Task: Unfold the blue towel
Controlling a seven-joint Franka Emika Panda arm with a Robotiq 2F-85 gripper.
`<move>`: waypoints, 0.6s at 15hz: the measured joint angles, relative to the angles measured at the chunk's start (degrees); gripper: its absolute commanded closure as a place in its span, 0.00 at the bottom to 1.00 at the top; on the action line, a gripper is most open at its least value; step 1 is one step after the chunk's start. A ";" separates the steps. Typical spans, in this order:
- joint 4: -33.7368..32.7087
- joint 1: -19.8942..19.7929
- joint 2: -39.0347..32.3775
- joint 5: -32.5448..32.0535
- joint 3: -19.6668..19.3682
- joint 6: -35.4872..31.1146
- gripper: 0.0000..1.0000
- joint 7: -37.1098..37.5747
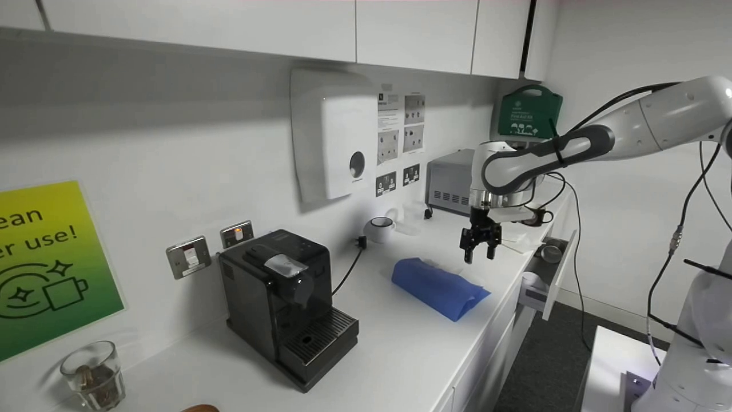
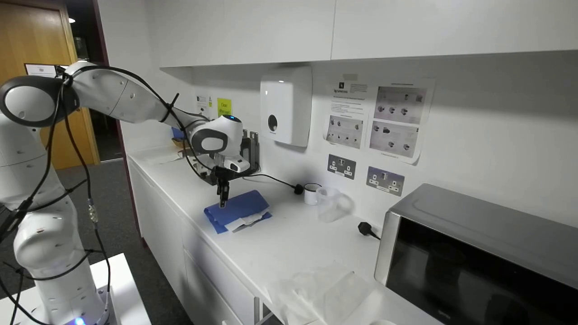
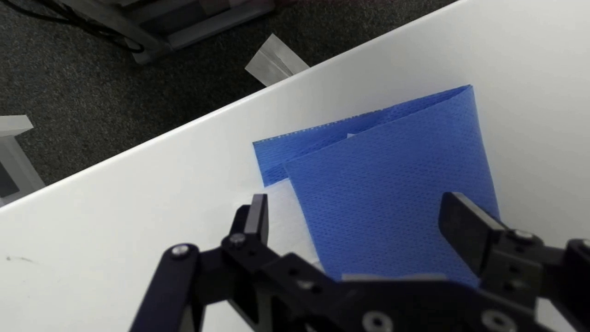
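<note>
Towel [image 1: 437, 286], blue, lies folded beneath my spread tool [image 1: 480, 257]: approach step, I judge; next, pinch the upper flap [image 3: 387, 184].

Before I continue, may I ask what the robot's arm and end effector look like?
The rounded arm is glossy white, with dark grey trim, black cables strapped along it and small blue lights. The end effector is black and angular, with two jointed fingers and silvery screws.
</note>
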State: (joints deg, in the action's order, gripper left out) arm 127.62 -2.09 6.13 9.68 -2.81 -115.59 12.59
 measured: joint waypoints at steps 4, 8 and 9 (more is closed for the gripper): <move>-0.37 0.46 -1.18 -1.10 1.17 0.00 0.00 -0.02; -1.16 0.50 -3.83 -1.10 1.08 -0.02 0.00 -0.19; -1.18 0.46 -4.39 -1.10 0.90 -0.02 0.00 -0.19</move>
State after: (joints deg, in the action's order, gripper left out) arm 126.45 -1.63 1.74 8.58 -1.90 -115.61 12.40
